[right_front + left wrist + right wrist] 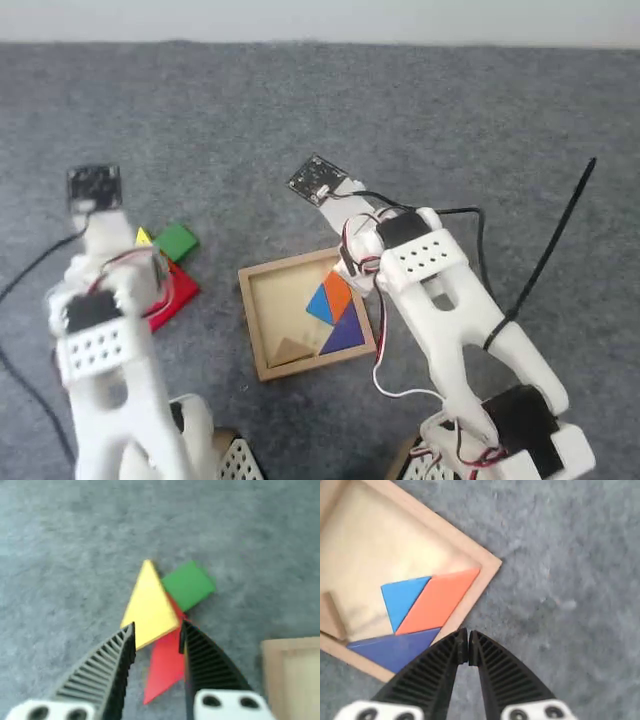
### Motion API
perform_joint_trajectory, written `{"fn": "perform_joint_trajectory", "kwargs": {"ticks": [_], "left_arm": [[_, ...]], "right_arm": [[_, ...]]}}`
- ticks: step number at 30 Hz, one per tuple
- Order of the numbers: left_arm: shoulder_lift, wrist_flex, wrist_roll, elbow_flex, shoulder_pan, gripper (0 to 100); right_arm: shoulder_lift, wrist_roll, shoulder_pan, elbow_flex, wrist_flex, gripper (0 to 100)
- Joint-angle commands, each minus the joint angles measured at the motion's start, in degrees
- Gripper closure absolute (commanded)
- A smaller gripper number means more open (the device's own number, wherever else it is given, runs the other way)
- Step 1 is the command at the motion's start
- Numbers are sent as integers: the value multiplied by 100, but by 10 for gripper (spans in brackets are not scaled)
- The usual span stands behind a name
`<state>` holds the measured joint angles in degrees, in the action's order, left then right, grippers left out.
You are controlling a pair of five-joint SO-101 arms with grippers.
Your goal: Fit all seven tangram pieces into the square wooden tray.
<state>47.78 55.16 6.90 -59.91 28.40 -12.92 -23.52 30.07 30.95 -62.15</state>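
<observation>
The square wooden tray (251, 324) lies mid-table and holds a blue triangle (320, 302), an orange parallelogram (337, 296), a purple triangle (345, 332) and a wood-coloured piece (290, 350). To its left, on the carpet, a yellow triangle (149, 605) overlaps a red triangle (165, 662), with a green square (188, 585) touching both. My left gripper (157, 626) hangs open just above the yellow and red pieces, holding nothing. My right gripper (468, 642) is shut and empty, by the tray's rim (435, 522) next to the orange parallelogram (440, 600) and purple triangle (395, 647).
Grey carpet covers the whole table. A corner of the tray (272, 670) lies close beside the loose pieces. A black cable (555, 235) rises at the right. Open carpet stretches behind the tray and the arms.
</observation>
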Motion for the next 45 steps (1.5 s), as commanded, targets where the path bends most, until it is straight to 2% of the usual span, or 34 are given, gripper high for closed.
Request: {"fn": "perform_joint_trajectory", "kwargs": {"ticks": [1, 5, 12, 16, 22, 29, 33, 41, 45], "left_arm": [[-1275, 299, -791, 1253, -853, 848], [-2655, 290, -1978, 2149, -923, 794], [-4844, 281, -3130, 3556, -826, 782], [-5829, 316, -3745, 4119, -615, 782], [-6673, 914, -3807, 4848, -571, 761], [-6752, 1134, -3763, 4954, -62, 761], [-6796, 1345, -3420, 4980, 70, 761], [-6822, 1354, -3411, 4804, -624, 761], [-6813, 1345, -3657, 4699, -677, 765]], "right_arm": [[-171, 70, -84, 0, 312, 976], [4, 70, -66, 0, 330, 976], [330, 62, -66, 0, 558, 976], [409, -202, -66, 0, 576, 976], [418, -237, -66, 0, 646, 976], [426, -237, -66, 0, 646, 976], [426, -237, -66, 0, 646, 976], [426, -237, -66, 0, 629, 976], [426, -237, -66, 0, 629, 976]]}}
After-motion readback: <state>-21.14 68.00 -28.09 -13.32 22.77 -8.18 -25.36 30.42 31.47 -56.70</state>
